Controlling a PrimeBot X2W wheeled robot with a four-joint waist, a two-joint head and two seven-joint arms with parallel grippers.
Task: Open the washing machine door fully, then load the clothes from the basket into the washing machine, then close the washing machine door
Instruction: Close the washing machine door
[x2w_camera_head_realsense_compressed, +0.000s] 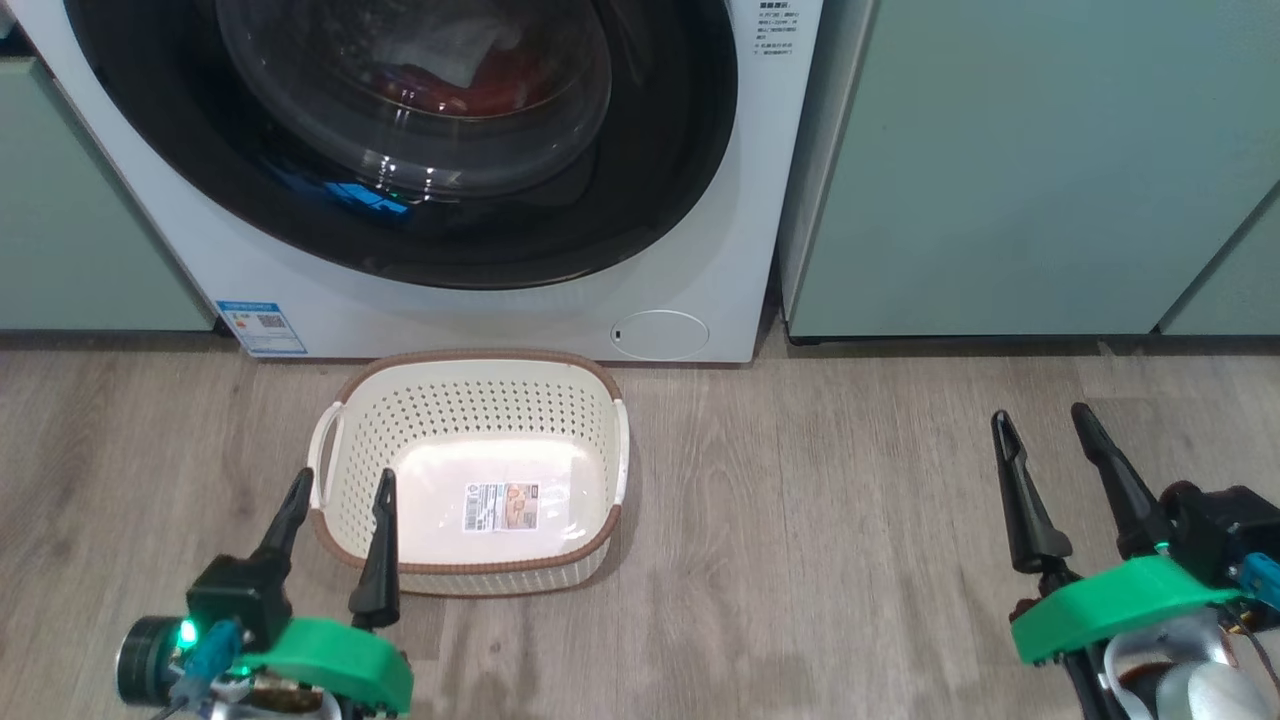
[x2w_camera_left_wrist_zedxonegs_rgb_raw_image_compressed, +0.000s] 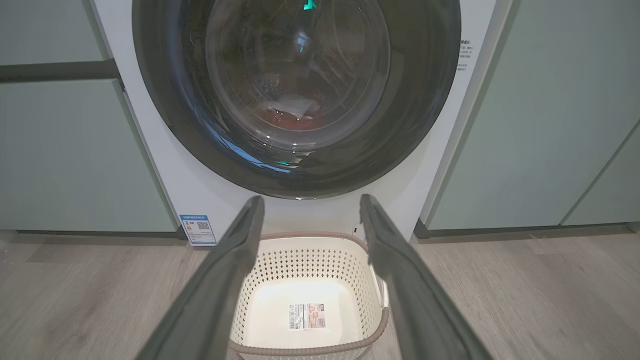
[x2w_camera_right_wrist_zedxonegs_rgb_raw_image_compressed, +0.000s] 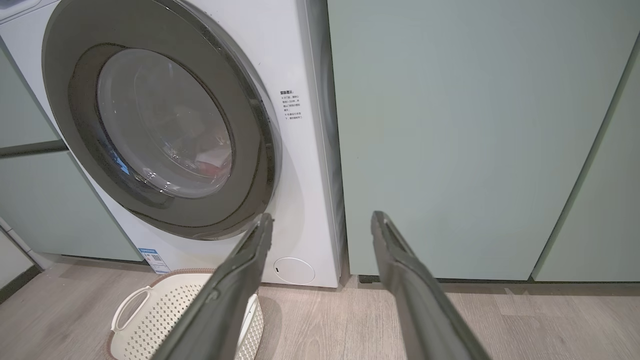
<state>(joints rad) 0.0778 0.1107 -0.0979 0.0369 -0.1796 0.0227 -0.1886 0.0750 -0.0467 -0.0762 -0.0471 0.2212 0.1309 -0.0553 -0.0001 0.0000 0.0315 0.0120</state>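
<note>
Red clothes (x2w_camera_head_realsense_compressed: 495, 92) lie behind the glass of the washing machine door (x2w_camera_head_realsense_compressed: 670, 150), which looks shut, and the basket (x2w_camera_head_realsense_compressed: 480, 357) on its near side sits empty, so with my left gripper (x2w_camera_head_realsense_compressed: 342, 478) and right gripper (x2w_camera_head_realsense_compressed: 1040, 412) both spread and holding nothing I'd only press the door's right rim squarely (latch unconfirmed).

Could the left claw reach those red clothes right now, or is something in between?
Yes, the door stands between them. It looks shut, and the clothes lie in the drum behind its glass. The basket, empty, sits on the floor just ahead of the left gripper, below the door.
</note>
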